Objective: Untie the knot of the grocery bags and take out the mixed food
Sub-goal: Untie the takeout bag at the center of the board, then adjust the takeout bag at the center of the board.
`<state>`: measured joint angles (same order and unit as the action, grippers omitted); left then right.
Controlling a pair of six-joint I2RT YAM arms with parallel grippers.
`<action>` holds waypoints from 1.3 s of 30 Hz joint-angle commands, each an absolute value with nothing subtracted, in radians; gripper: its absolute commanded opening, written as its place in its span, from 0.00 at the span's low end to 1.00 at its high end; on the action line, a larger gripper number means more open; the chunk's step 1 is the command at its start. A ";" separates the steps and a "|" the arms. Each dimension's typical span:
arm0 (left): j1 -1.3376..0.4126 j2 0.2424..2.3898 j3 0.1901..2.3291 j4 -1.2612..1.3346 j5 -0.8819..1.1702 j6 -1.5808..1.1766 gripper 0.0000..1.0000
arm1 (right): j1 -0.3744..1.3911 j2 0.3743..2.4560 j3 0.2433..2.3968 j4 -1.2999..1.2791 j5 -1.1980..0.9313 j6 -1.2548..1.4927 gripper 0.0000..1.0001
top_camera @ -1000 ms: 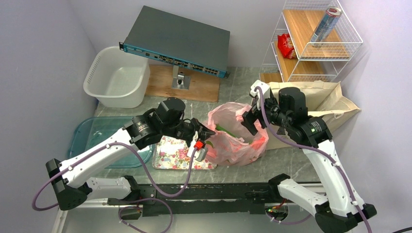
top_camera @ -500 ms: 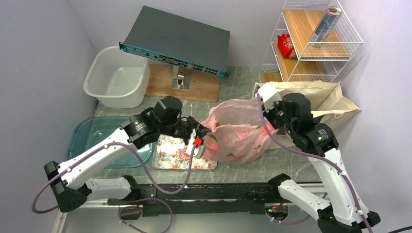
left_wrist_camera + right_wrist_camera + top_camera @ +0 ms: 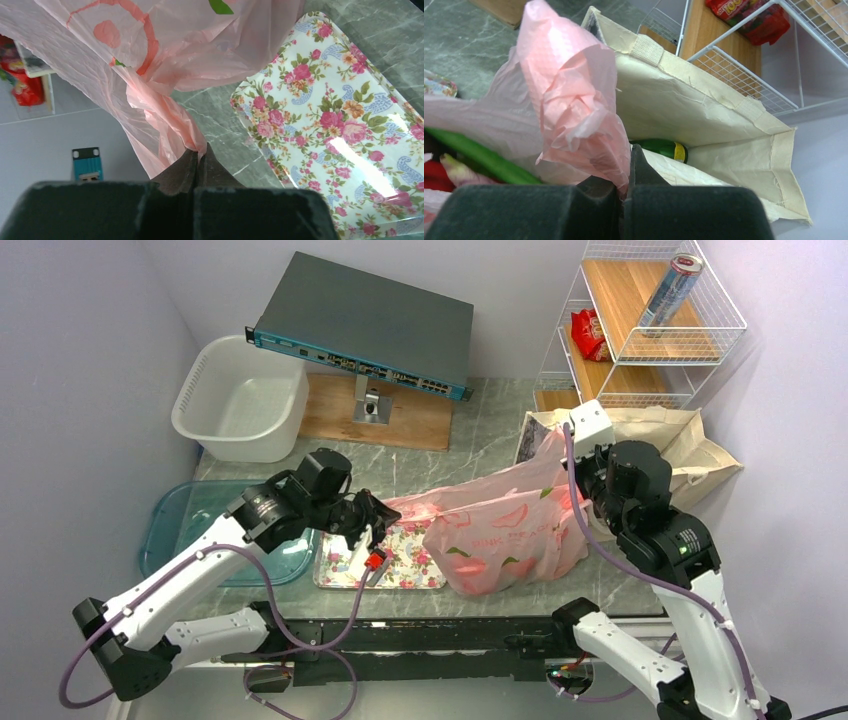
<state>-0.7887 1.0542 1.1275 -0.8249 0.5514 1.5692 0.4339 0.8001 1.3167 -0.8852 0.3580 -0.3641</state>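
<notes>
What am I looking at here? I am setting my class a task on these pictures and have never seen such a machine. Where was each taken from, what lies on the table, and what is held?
These are two robot arms fixed at the near edge of a table, each ending in a two-finger gripper. The wide picture comes from a camera above and behind them. The other two come from a camera on each wrist. The left gripper and the right gripper are both shut on the pink plastic bag, which is stretched between them. Nearby are a flowered tray, a cloth tote with a green bottle inside, a white basin and a wire shelf.
</notes>
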 commanded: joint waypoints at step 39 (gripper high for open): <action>-0.935 1.334 1.637 -0.665 0.530 0.584 0.99 | 0.420 0.583 1.214 -0.981 -0.121 -0.248 0.00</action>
<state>-0.9195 1.2572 1.6283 -0.7292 0.4858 0.7921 0.4213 0.6048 1.2064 -0.9901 -0.0822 -0.2310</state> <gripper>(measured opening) 0.994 0.008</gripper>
